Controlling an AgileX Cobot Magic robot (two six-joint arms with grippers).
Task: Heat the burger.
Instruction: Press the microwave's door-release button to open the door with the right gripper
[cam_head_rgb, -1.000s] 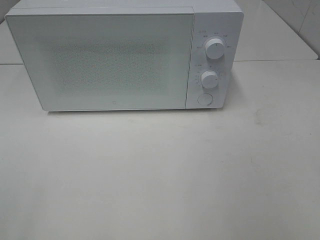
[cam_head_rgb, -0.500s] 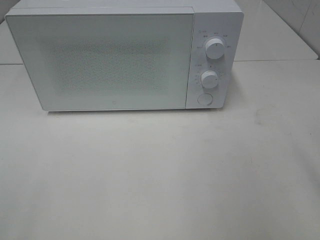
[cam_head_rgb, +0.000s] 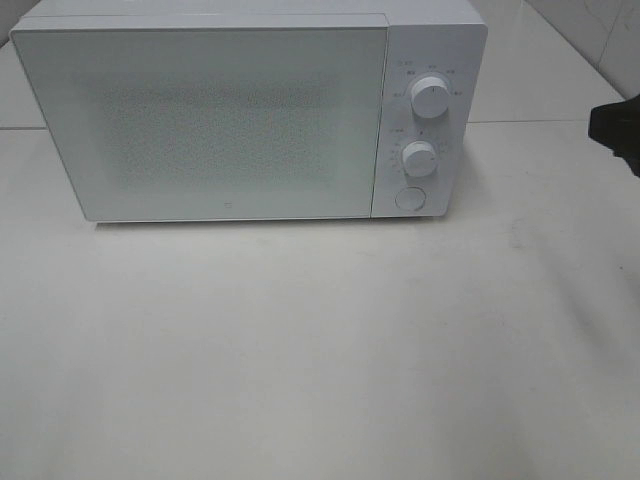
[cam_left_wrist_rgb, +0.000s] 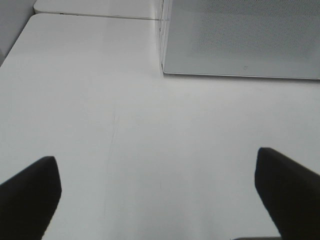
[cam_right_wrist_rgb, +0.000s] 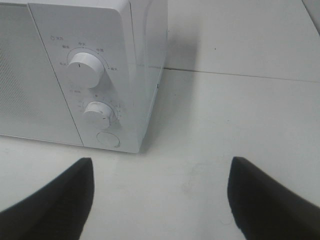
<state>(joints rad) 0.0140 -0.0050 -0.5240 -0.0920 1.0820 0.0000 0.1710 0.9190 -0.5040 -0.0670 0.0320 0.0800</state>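
Note:
The burger is out of view in every frame. A white microwave (cam_head_rgb: 250, 110) stands at the back of the table with its door shut; its corner also shows as the microwave (cam_left_wrist_rgb: 240, 40) in the left wrist view. My left gripper (cam_left_wrist_rgb: 157, 195) is open over bare table in front of the microwave's left corner, nothing between its fingers (cam_left_wrist_rgb: 30, 195). In front of the control panel, my right gripper (cam_right_wrist_rgb: 162, 200) is open and empty, and the panel's two knobs (cam_right_wrist_rgb: 85, 67) and round button (cam_right_wrist_rgb: 107, 139) are visible. A dark part of the right arm (cam_head_rgb: 617, 130) shows at the right edge.
The white table (cam_head_rgb: 320, 350) stretches in front of the microwave. A seam between tabletops (cam_right_wrist_rgb: 240, 74) runs to the right of the microwave, and a tiled wall (cam_head_rgb: 600, 30) rises at the back right.
A dark part of the right arm has come into the exterior view at the right edge. The microwave has not moved and its door stays shut.

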